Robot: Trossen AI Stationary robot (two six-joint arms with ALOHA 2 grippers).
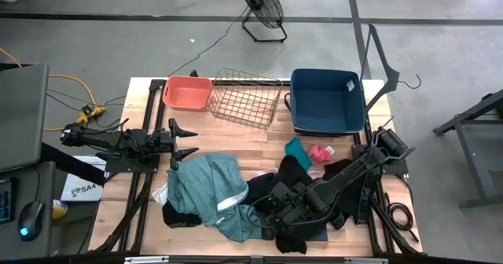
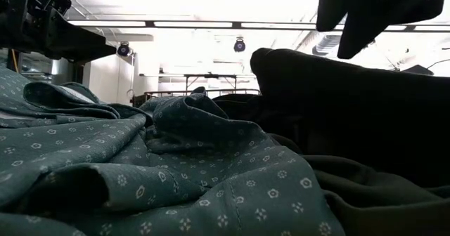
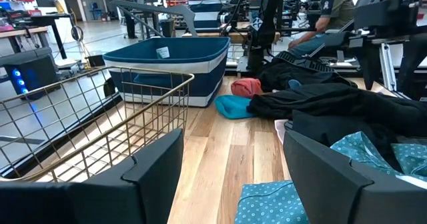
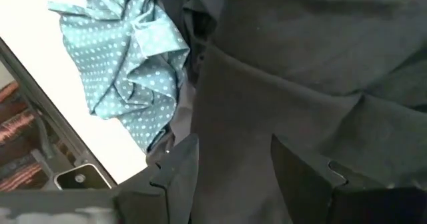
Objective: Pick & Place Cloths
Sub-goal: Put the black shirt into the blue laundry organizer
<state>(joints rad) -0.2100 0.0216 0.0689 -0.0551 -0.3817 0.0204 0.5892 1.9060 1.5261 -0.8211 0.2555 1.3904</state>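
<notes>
Right gripper (image 1: 271, 211) low over black cloth (image 4: 300, 84), jaws apart, empty. Left gripper (image 1: 189, 141) beside teal cloth (image 1: 206, 187), jaws wide.

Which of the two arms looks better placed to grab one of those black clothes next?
The right, I'd judge. Its gripper is already down over the black cloths, fingers open just above the fabric. The left gripper waits open beyond the teal garment, farther from the black pile.

Along the wooden table's (image 1: 236, 142) far edge: coral plastic tub (image 1: 187, 92), wire basket (image 1: 245, 97), dark blue bin (image 1: 327, 100); floor fan (image 1: 262, 6) beyond.
</notes>
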